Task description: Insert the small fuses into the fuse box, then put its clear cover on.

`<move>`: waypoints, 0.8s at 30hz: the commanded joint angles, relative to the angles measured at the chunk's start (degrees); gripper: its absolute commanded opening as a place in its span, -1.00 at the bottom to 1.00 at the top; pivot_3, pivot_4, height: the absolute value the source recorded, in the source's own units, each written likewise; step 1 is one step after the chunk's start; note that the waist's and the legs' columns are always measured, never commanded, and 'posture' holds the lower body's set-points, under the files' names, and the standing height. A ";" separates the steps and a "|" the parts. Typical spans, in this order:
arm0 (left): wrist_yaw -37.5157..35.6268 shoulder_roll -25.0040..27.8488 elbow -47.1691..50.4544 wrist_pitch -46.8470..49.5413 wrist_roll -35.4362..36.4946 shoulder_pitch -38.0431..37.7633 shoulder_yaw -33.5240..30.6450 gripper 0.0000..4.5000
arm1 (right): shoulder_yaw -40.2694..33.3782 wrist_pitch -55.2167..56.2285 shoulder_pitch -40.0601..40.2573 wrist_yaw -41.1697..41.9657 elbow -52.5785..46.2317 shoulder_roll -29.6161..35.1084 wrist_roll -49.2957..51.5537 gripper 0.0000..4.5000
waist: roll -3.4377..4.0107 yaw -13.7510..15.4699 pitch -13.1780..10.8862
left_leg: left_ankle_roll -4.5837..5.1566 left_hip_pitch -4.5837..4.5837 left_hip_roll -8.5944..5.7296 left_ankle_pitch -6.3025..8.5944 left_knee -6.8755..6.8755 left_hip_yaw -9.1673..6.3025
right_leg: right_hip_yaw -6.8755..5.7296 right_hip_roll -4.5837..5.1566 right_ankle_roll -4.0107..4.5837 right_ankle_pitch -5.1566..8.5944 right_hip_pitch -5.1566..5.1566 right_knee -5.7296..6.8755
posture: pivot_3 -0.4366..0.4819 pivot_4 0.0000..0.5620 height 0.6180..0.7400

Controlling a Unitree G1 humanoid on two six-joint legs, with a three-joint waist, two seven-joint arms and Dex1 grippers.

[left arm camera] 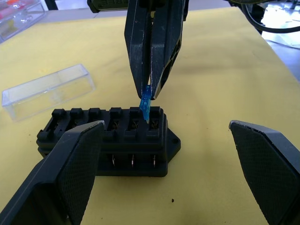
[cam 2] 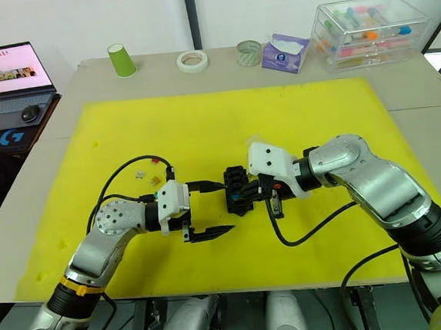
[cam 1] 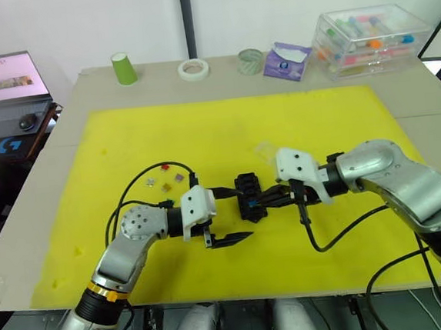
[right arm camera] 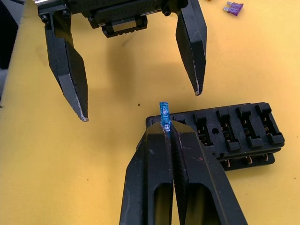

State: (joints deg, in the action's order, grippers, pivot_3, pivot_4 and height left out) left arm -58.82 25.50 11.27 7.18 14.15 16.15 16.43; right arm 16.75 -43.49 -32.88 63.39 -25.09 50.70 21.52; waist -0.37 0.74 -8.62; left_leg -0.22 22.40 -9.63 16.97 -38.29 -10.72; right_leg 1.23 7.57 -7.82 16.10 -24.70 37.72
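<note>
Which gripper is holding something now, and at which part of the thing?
The right gripper pinches a blue fuse by its upper end, over the fuse box. The left gripper is open, holding nothing.

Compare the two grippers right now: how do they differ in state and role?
The right gripper has its fingers shut on a blue fuse, its tip at an end slot of the fuse box. The left gripper is wide open and holds nothing, one finger beside the fuse box. Both sit low over the yellow mat, facing each other.

left gripper (cam 1: 228,213) flanks the fuse box (cam 1: 249,196); bare yellow mat (cam 1: 202,136) beyond.
</note>
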 commanded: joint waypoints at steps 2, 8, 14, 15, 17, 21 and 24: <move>0.43 -0.25 0.70 -0.43 -0.12 0.60 0.22 0.98 | -0.32 2.01 0.04 0.33 -0.90 0.52 -1.37 -1.00 | 0.00 0.00 0.00 | 0.00 0.00 0.00 0.00 0.00 0.00 | 0.00 0.00 0.00 0.00 0.00 0.00 | -0.05 -0.47 1.00; 0.37 -0.17 0.50 -0.60 0.04 0.48 0.26 0.98 | -0.35 1.99 0.19 0.79 -0.96 0.52 -1.75 -1.00 | 0.00 0.00 0.00 | 0.00 0.00 0.00 0.00 0.00 0.00 | 0.00 0.00 0.00 0.00 0.00 0.00 | -0.05 -0.47 1.00; 0.17 -0.08 0.08 -0.87 -0.01 0.56 0.26 0.98 | -0.65 1.20 0.74 1.10 -1.51 0.59 -1.34 -1.00 | 0.00 0.00 0.00 | 0.00 0.00 0.00 0.00 0.00 0.00 | 0.00 0.00 0.00 0.00 0.00 0.00 | -0.05 -0.47 1.00; 0.15 -0.05 -0.03 -0.89 -0.04 0.57 0.25 0.98 | -0.65 1.06 0.84 1.28 -1.66 0.71 -1.26 -1.00 | 0.00 0.00 0.00 | 0.00 0.00 0.00 0.00 0.00 0.00 | 0.00 0.00 0.00 0.00 0.00 0.00 | -0.05 -0.47 1.00; 0.05 0.10 -0.45 -0.97 -0.42 0.65 0.46 0.98 | -0.65 1.02 0.92 1.24 -1.65 0.63 -1.42 -1.00 | 0.00 0.00 0.00 | 0.00 0.00 0.00 0.00 0.00 0.00 | 0.00 0.00 0.00 0.00 0.00 0.00 | -0.05 -0.47 1.00; 0.14 -0.10 -0.60 -1.02 -0.40 0.70 0.52 0.98 | -0.55 1.26 0.97 0.98 -1.32 0.38 -1.92 -1.00 | 0.00 0.00 0.00 | 0.00 0.00 0.00 0.00 0.00 0.00 | 0.00 0.00 0.00 0.00 0.00 0.00 | -0.05 -0.47 1.00; 0.07 -0.08 -0.56 -0.89 -0.31 0.75 0.54 0.98 | -0.44 1.42 0.94 0.93 -1.07 0.26 -2.24 -1.00 | 0.00 0.00 0.00 | 0.00 0.00 0.00 0.00 0.00 0.00 | 0.00 0.00 0.00 0.00 0.00 0.00 | -0.05 -0.47 1.00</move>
State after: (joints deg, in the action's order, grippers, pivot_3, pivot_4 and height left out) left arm -58.59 25.52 9.43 7.17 13.62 16.17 17.11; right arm 17.10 -42.82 -31.64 64.40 -25.04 50.71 19.35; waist -0.37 0.74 -8.62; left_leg -0.22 22.40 -9.63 16.97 -38.29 -10.72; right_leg 1.23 7.57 -7.82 16.10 -24.70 37.72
